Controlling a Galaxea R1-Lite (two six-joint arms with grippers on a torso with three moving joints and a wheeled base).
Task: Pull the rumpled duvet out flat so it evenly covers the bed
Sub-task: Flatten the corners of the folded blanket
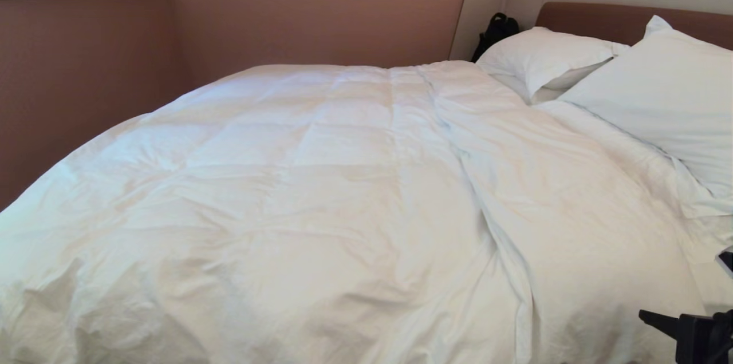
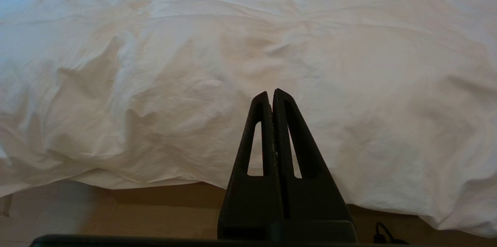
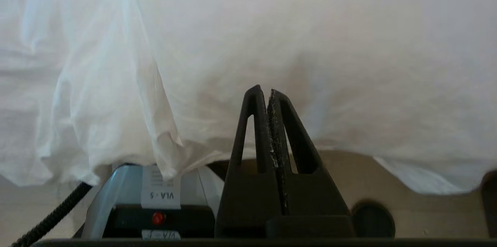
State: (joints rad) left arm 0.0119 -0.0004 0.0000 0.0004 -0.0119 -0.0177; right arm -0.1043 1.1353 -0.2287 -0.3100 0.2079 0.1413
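Head view: the duvet point(image 1: 320, 198) covers the bed point(image 1: 624, 18), hiding the mattress; a long fold runs down its right half, and two pillows point(image 1: 658, 83) lie at the headboard. Only a dark part of the right gripper point(image 1: 696, 335) shows, cut off at the lower right corner; the left arm is out of frame. Left wrist view: left gripper point(image 2: 271, 95), fingers pressed together, empty, before the duvet's hanging edge. Right wrist view: right gripper point(image 3: 266, 91), likewise closed and empty, in front of the duvet, beside a grey labelled unit point(image 3: 155, 200).

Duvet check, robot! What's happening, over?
Both grippers, left and right, shut, empty. Duvet covers bed, long fold right. Nothing blocking.
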